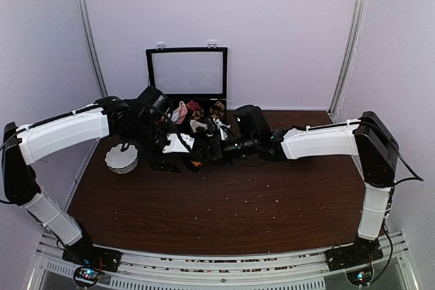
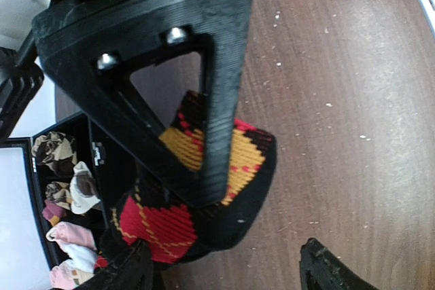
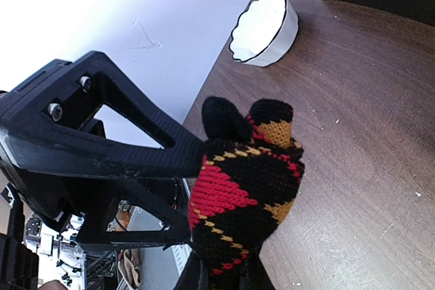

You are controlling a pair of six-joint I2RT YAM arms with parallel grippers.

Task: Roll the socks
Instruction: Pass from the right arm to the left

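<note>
L gripper jaws wide, straddling part-rolled argyle sock held above surface left of centre, R gripper pinched narrow on its end; risk: roll springs open if R releases before L closes.

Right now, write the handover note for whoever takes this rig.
Left gripper: open, at the sock, not gripping.
Right gripper: shut on the sock.
Sock: red-and-orange argyle, bunched, over the table near the box.
Done: bunched up; how fully rolled is unclear.
To do: finish the roll.
</note>
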